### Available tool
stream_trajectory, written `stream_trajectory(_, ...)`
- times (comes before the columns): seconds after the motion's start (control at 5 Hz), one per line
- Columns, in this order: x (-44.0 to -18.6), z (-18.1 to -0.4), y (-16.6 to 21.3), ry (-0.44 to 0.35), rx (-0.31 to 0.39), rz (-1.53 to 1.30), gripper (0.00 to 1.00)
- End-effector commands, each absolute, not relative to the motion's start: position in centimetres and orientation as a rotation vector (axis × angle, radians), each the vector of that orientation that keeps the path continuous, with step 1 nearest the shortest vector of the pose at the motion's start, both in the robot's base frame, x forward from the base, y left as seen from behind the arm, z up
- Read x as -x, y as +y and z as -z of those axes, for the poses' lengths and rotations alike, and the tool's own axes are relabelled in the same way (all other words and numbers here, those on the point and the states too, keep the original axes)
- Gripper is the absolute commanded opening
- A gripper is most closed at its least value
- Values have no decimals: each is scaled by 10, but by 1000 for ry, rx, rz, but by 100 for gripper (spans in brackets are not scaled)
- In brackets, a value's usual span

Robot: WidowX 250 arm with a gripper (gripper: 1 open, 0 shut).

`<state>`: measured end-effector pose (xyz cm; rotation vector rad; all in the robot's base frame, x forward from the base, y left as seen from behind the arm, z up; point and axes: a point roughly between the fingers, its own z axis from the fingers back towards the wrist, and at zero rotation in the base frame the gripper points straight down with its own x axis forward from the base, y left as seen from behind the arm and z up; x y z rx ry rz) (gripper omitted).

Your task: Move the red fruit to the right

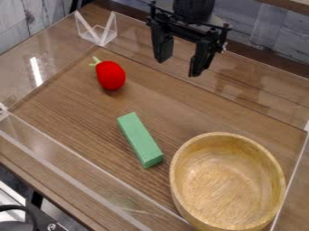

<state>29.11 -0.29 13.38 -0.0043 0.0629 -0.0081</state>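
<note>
The task looks to be at its opening step: the small, rounded, bright-red toy fruit with a green leafy stem [110, 75] lies untouched on the brown wood-grain surface [218, 104], and nothing is gripped yet. The black two-fingered claw [182, 56] hangs above the far part of the surface, pointing downward, its fingers spread wide with only air between them.

The red fruit sits toward the left of the view, in the farther half of the surface, its stem pointing up and to the left. The claw is to the right of the fruit and somewhat farther back — apart from it, not over it. So the reach has not been made.

Judging from this, the next move calls for the claw to travel left and a little nearer until it stands over the fruit, then drop so that the open fingers straddle the rounded body before closing. The fruit is small and round, so a grip off its middle could let it roll or squirt away — centring matters.

To the right lie a green rectangular block [140, 139], nearer the middle, and a round light wooden bowl [229, 184] in the near right corner; bare surface remains in the farther right part. A low clear wall [72, 176] borders the surface.
</note>
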Motion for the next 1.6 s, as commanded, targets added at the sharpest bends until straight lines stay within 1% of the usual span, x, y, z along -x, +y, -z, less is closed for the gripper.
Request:
stream_trajectory(0.0, -293, -128, 4, 80, 5, -14, 100)
stream_trajectory(0.2, -291, -122, 37, 61, 2, -60, 100)
stream_trajectory(0.6, -282, -110, 129, -24, -3, -136, 100)
stream_trajectory(0.8, -287, -91, 142, -55, -2, -173, 100)
stream_trajectory(1.0, -298, -76, 137, -101, -18, -223, 100)
stream_trajectory(1.2, -299, -69, 138, -135, -39, -323, 100)
stream_trajectory(1.4, -302, -66, 140, -149, -47, -403, 100)
